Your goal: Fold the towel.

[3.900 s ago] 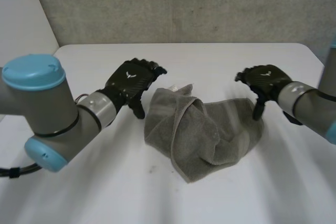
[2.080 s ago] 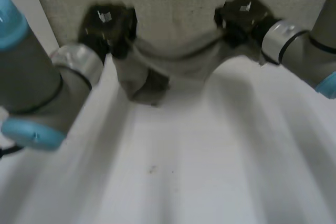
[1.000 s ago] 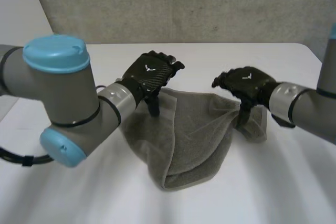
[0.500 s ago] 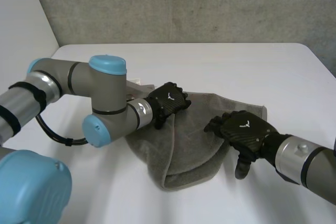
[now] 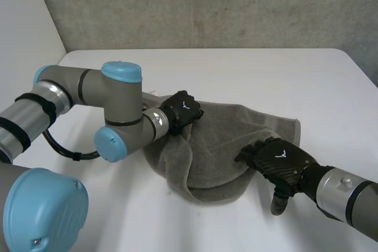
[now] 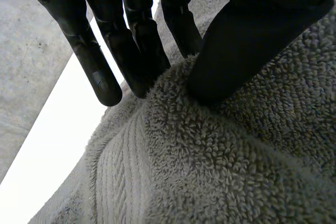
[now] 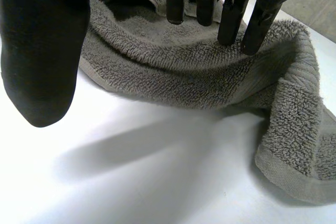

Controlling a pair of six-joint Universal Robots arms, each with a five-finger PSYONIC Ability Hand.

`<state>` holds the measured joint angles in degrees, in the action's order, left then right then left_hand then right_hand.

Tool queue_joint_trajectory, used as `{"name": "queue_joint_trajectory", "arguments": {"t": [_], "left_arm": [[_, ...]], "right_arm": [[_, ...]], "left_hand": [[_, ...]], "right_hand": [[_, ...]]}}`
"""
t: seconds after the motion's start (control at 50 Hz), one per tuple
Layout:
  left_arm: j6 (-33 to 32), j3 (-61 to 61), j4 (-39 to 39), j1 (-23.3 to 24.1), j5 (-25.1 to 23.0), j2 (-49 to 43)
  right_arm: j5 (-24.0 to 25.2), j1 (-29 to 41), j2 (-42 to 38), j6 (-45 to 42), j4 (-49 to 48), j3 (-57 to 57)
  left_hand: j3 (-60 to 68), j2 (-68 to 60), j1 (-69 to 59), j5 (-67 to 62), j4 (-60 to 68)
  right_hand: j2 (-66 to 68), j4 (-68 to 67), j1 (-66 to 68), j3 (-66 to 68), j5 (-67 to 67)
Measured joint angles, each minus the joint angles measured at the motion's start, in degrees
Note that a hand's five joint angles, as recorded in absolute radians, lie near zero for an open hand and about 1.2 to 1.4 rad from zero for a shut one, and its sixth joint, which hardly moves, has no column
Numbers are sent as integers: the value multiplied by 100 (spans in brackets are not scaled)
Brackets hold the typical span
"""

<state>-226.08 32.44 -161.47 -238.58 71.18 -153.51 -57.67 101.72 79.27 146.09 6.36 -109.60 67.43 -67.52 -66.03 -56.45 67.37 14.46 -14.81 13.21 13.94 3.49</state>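
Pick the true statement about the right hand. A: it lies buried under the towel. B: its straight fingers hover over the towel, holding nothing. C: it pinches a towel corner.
B: the right hand has its fingers straight above the towel, thumb over the table, nothing gripped.

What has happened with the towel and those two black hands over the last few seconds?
Both hands lifted the crumpled towel off the table and laid it back down, more spread out. The right hand then let go and drew back toward the robot; it is now open at the towel's near right edge. The left hand swung inward and pinches the far left edge. The towel stays mid-table.
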Motion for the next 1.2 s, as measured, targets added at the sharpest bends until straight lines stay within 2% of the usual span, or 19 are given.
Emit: {"name": "queue_joint_trajectory", "arguments": {"t": [0.2,0.24,0.32,0.44,0.58,0.66,0.72,0.84,0.92,0.98,1.1,1.2], "left_arm": [[-14,32,-17,-95,288,56],[-11,35,-16,-97,321,75],[-7,81,-15,-96,346,129],[-20,300,-57,-94,329,244],[-21,395,-159,-99,342,276],[-17,400,-196,-101,403,279],[-7,397,-211,-110,544,297],[72,408,-231,-193,1043,516],[293,519,-235,-290,1369,871],[719,762,-261,-404,1502,1305],[1662,1485,-364,-604,1516,2141],[2043,2213,-511,-679,1493,2691]], "right_arm": [[-2,50,-129,58,-95,-17],[-1,55,-154,60,-106,-17],[-2,58,-206,61,-138,-12],[-7,59,-290,61,-185,22],[-11,64,-358,97,-248,51],[-13,66,-393,227,-325,67],[-13,69,-420,439,-405,78],[-12,175,-464,791,-535,83],[-40,337,-531,841,-569,85],[-68,405,-558,817,-571,73],[-89,397,-489,766,-556,24],[-92,386,-321,746,-525,-24]], "left_hand": [[211,-210,-140,-186,228],[-198,210,-27,-38,-195],[-1909,1925,1766,1815,-1911],[-2521,2534,2373,2430,-2523],[-314,314,235,276,-297],[67,-81,-62,-90,89],[161,-168,-111,-166,178],[204,-210,-140,-207,233],[215,-215,-140,-210,236],[218,-217,-162,-211,237],[222,-218,-162,-211,239],[222,-218,-162,-211,239]], "right_hand": [[0,0,0,0,0],[0,0,0,0,0],[0,0,0,0,0],[0,0,0,0,0],[0,0,0,0,0],[59,-54,100,71,69],[465,-452,663,557,656],[1558,-1530,1684,1639,1709],[1667,-1653,1847,1762,1833],[1973,-1943,2127,2046,2120],[2580,-2570,2729,2668,2720],[3008,-2972,3130,3060,3106]]}}
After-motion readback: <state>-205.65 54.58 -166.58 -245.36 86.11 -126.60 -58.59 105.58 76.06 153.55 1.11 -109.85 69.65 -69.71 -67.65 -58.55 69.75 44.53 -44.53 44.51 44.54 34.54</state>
